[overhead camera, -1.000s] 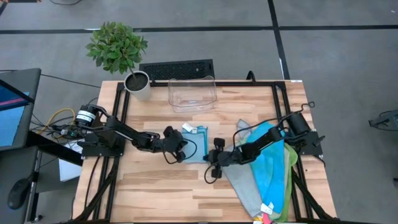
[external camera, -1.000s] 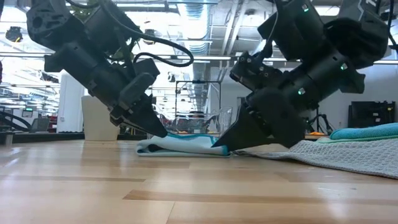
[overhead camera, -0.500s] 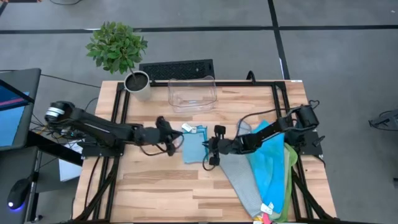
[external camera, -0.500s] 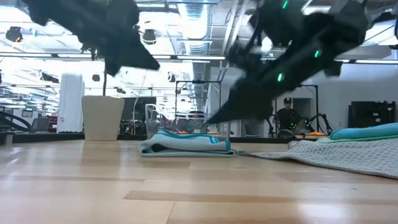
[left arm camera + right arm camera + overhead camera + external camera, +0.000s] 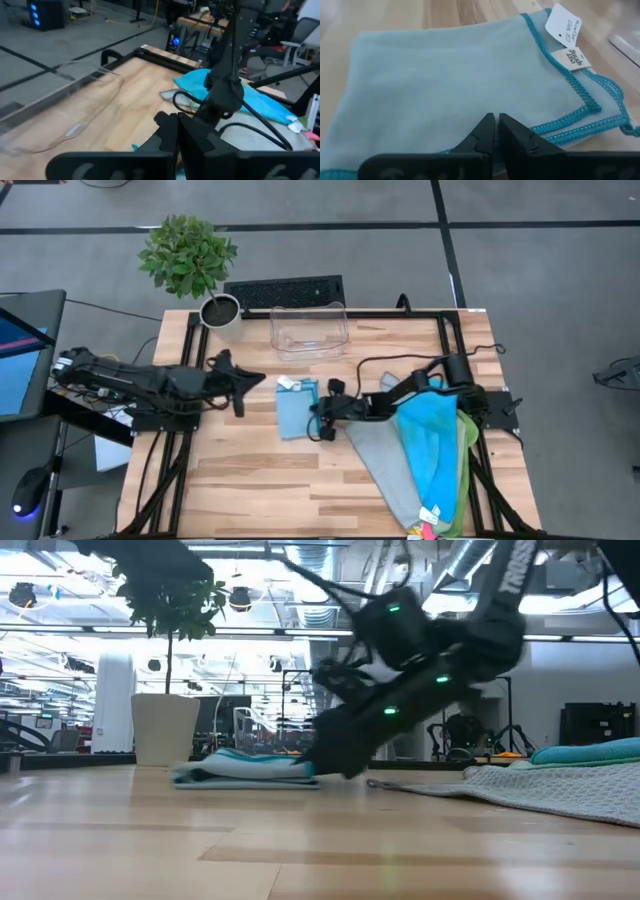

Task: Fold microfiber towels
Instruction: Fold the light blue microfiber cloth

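A folded light blue microfiber towel [image 5: 293,408] with a teal hem and white tags [image 5: 565,30] lies flat on the wooden table, left of centre. My right gripper [image 5: 313,423] is slightly open and low at the towel's right edge; it also shows in the low view [image 5: 322,762]. My left gripper [image 5: 260,380] is shut with nothing in it. It hangs above the table, to the left of the towel and apart from it. More towels, grey [image 5: 385,470], bright blue [image 5: 432,430] and green [image 5: 468,450], lie spread in a pile at the right. My right gripper meets the folded towel with its slightly open fingertips [image 5: 487,127] at the towel's right-hand hem [image 5: 555,125], which runs on either side of the fingers. The fingers slant down from the table's right. The towel lies flat on the table.
A clear plastic bin [image 5: 310,330] stands at the far edge, with a potted plant [image 5: 218,315] to its left and a keyboard [image 5: 283,292] behind it. Bare wood lies in front of the folded towel and to its left.
My left gripper has risen from the folded towel and drawn back toward the table's left edge. My right gripper has gone toward the table's left edge, and the folded towel has slid along the table that way ahead of it, staying folded.
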